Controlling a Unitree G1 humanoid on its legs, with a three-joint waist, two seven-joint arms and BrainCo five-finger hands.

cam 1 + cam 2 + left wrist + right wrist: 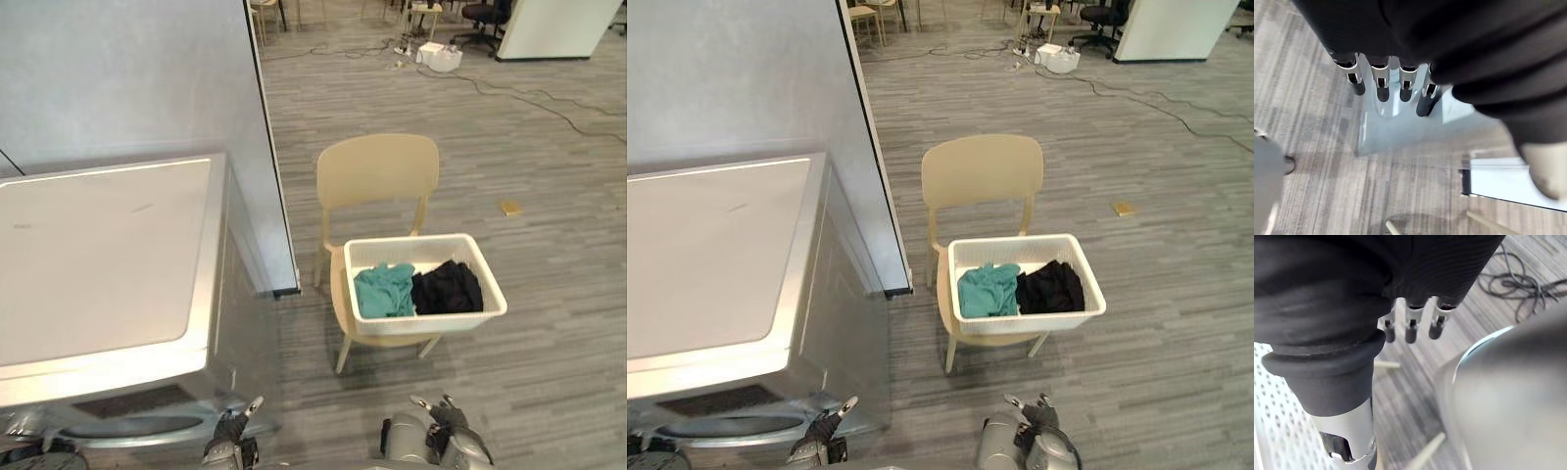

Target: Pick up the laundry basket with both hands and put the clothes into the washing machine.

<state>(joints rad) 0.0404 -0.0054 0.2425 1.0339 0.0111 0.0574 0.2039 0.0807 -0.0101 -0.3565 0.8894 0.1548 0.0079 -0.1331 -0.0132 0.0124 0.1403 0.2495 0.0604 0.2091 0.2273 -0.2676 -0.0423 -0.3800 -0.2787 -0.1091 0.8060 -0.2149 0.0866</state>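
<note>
1. The laundry basket (431,322) is sitting on the seat of the beige chair (377,171), with its near-right corner overhanging the seat edge. A teal garment (384,290) is lying in its left half and a black garment (447,287) in its right, the two touching.
2. Risk: with that overhang, a pull from one side alone is likely to tip the basket off the seat or drag the light chair along.
3. Both hands are hanging low at the near edge, well apart from the basket. The left hand (228,443) is released, its fingers (1382,90) straight and holding nothing. The right hand (443,423) is equally slack, its fingers (1410,333) extended and empty.
4. Risk: if the two hands grasp the rim at unequal heights, the basket is going to tilt and spill clothes over the lower wall.
5. The washing machine (98,264) is standing near left, and whether its door is open cannot be told. The edge of the grey partition (147,78) is standing between the machine and the chair.
6. Risk: a basket swinging left is liable to strike the partition edge or the machine's corner.
</note>
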